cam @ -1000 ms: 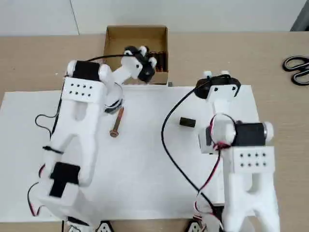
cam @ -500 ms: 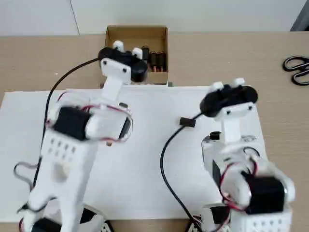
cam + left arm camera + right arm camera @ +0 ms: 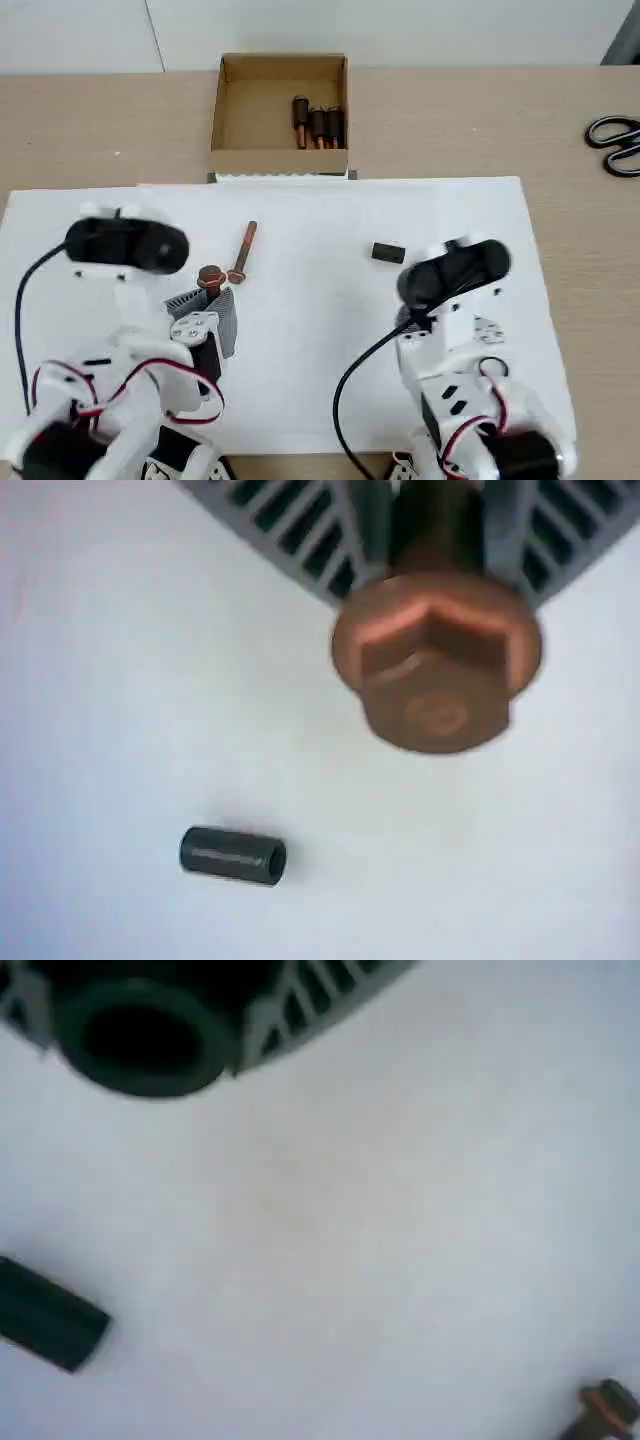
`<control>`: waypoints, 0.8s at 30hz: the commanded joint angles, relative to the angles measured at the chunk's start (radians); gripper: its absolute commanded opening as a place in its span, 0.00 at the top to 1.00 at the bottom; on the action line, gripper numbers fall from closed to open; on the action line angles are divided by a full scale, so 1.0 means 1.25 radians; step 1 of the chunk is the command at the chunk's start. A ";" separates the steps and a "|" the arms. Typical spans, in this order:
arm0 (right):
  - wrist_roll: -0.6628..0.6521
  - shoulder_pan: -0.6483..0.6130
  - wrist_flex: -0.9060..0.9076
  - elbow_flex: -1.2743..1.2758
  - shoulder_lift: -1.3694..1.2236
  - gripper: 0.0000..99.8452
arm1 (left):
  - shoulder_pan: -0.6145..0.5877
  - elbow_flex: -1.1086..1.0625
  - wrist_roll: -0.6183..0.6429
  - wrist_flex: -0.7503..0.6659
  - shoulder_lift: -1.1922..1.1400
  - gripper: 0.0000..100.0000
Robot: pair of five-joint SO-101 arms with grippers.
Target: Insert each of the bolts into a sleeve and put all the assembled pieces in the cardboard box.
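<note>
Worktop (image 3: 450, 120) with a white paper sheet (image 3: 320, 380) spread across its near half and both arms drawn back to the near edge.

Your left gripper (image 3: 212, 300) sits over the near-left part of the sheet. Its ribbed grey fingers (image 3: 300, 520) are pinching a copper bolt (image 3: 437, 670) by the shank, and the hexagonal head (image 3: 210, 277) points away from them.

A second, loose bolt (image 3: 243, 250) lies flat on the paper just beyond the gripped one, a little to its right. You can see it again from the right wrist (image 3: 605, 1410).

Your right gripper (image 3: 140, 1020) holds a dark sleeve (image 3: 140, 1035), with the fingers (image 3: 300, 1000) closed against its sides and its open bore facing outward. In the high view the right arm (image 3: 455, 330) stands over the near-right part of the sheet.

A loose sleeve (image 3: 388, 253) lies on its side on the paper, right of centre, just to the far left of that arm's wrist and well apart from the loose bolt. You can find it in both wrist views (image 3: 233, 855) (image 3: 45, 1315).

The cardboard box (image 3: 228, 110) stands open on the bare worktop, touching the far edge of the paper. Three assembled pieces (image 3: 318, 122) lie side by side in its right half.

Scissors (image 3: 615, 140) rest at the far right of the worktop, off the paper.
</note>
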State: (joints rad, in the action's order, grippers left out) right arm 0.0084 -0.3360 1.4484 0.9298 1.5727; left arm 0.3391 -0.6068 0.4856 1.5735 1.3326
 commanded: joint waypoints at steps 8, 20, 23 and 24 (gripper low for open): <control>0.017 -0.228 -0.233 0.279 0.198 1.00 | 0.004 -0.327 0.081 -0.209 0.360 1.00; 0.017 -0.346 -0.350 0.387 0.192 1.00 | 0.009 -0.370 0.114 -0.276 0.387 0.99; 0.016 -0.380 -0.462 0.436 0.192 1.00 | 0.009 -0.416 0.114 -0.330 0.387 0.99; 0.016 -0.391 -0.495 0.454 0.192 1.00 | 0.010 -0.433 0.114 -0.349 0.387 0.99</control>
State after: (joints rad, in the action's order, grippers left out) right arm 0.0284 -0.7887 0.9513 1.4714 1.7983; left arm 0.3452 -1.1224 0.6237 1.2114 1.8067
